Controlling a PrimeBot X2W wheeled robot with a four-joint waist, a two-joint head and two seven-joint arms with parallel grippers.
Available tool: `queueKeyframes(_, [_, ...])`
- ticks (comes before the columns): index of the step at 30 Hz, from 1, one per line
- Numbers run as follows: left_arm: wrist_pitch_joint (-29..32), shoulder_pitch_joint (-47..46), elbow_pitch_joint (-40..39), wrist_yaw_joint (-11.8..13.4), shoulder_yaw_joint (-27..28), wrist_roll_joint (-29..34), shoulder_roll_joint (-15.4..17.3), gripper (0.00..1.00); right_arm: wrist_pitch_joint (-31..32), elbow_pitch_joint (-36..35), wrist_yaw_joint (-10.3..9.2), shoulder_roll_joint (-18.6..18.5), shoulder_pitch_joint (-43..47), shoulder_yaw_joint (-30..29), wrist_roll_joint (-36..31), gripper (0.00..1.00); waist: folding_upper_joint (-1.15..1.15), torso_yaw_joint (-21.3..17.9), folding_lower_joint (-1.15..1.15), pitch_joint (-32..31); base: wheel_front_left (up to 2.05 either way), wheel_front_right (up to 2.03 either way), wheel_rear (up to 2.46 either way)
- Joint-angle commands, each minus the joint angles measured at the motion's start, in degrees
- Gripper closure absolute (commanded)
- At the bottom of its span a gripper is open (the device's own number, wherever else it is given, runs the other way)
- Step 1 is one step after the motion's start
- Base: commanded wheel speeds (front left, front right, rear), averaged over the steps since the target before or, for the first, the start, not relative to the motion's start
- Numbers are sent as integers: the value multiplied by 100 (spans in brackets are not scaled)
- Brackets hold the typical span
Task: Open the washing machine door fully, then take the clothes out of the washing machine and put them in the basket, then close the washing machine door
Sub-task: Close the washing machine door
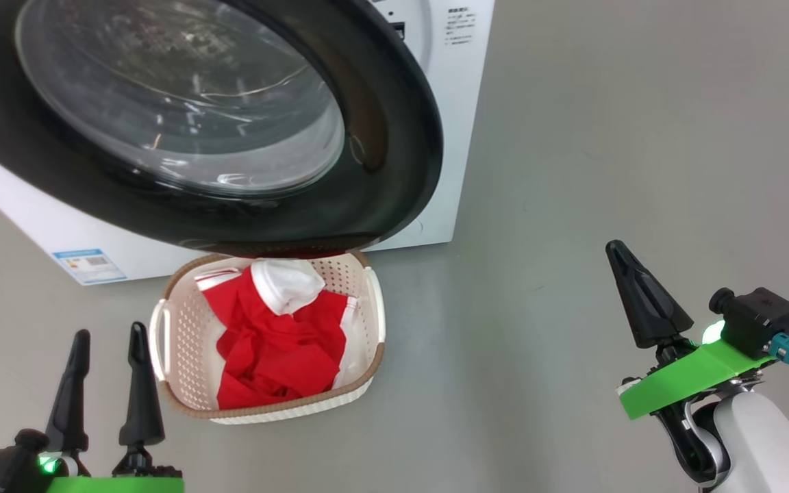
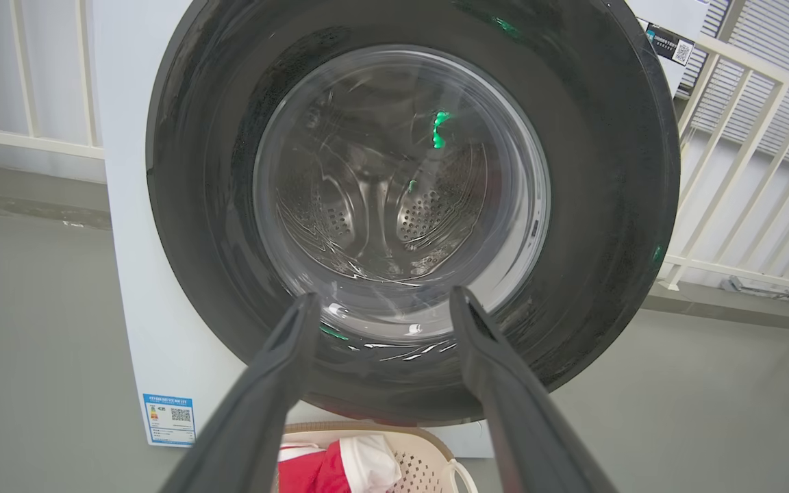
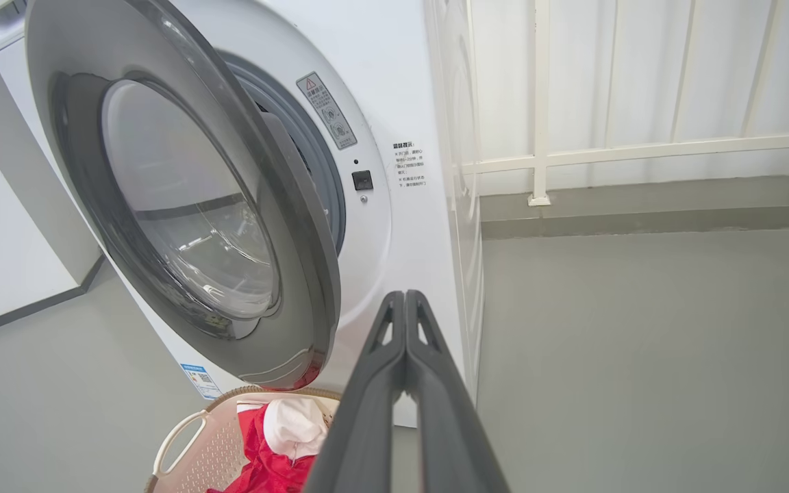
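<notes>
The left pincer (image 1: 109, 330), released with its two dark fingers spread and nothing between them, stands at the near left, just beside the left wall of the basket (image 1: 185, 342). The right pincer (image 1: 617, 248), clenched with its fingers pressed flat together and grasping nothing, hangs at the near right over the bare grey floor (image 1: 572, 171), well apart from the basket. The cream basket sits on the floor in front of the washing machine (image 1: 24, 219), with the clothes (image 1: 278, 349), red with a white sleeve on top, heaped inside it. The washing machine door (image 1: 394, 137), glossy black around its clear glass bowl, stands swung partly away from the white front, its lower edge over the basket's far end. A small blue label sticker (image 1: 90, 266) marks the machine's front, left of the basket. A white railing (image 3: 538, 103) runs on the far right.
</notes>
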Motion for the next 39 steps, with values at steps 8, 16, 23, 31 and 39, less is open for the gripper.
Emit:
queueKeyframes(8, [-53, -164, -145, -12, 127, -59, 58, 0, -27, -322, 9, -116, -369, 181, -26, 100, 0, 361, 0, 52, 0, 0, 0])
queueKeyframes(16, [-53, -223, -160, -9, 17, -98, 58, 0, -27, -343, 9, -186, -801, 632, 51, 100, 0, 750, 0, 163, 0, 0, 0])
queueKeyframes(23, [-53, -330, -170, -12, -58, -117, 58, 0, -27, -105, 9, -324, -1307, 1145, 265, 100, 0, 992, 0, 379, 0, 0, 0])
queueKeyframes(31, [-53, -518, -179, -20, -184, -153, 58, 0, -27, 394, 9, -573, -1855, 1561, 388, 100, 0, 1241, 0, 766, 0, 0, 0])
queueKeyframes(39, [-53, -777, -147, -29, -263, -190, 58, 0, -27, 871, 9, -841, -2547, 1805, 476, 100, 0, 1476, 0, 1197, 0, 0, 0])
